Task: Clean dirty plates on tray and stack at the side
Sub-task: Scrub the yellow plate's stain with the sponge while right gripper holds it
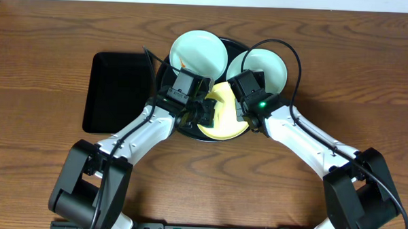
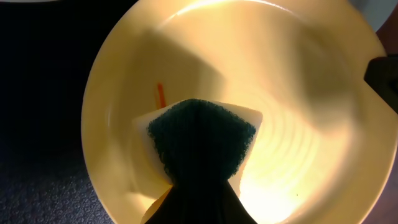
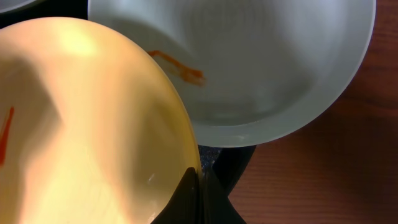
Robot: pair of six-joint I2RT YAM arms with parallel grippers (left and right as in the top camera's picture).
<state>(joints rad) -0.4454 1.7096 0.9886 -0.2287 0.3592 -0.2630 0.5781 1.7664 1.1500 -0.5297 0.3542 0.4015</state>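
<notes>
A pale yellow plate (image 1: 225, 122) sits tilted at the front of the round black tray (image 1: 232, 42). My right gripper (image 3: 199, 186) is shut on this yellow plate (image 3: 81, 124) at its rim. My left gripper (image 2: 202, 190) is shut on a green-faced sponge (image 2: 202, 137), which presses inside the yellow plate (image 2: 280, 81) next to an orange smear (image 2: 160, 94). Two pale turquoise plates (image 1: 198, 52) (image 1: 263, 65) lie at the back of the tray. The right one (image 3: 267, 62) carries an orange smear (image 3: 180, 68).
A smaller rectangular black tray (image 1: 120, 91) lies left of the round one. Brown wooden table (image 1: 341, 78) surrounds both. Both arms converge over the round tray's front half.
</notes>
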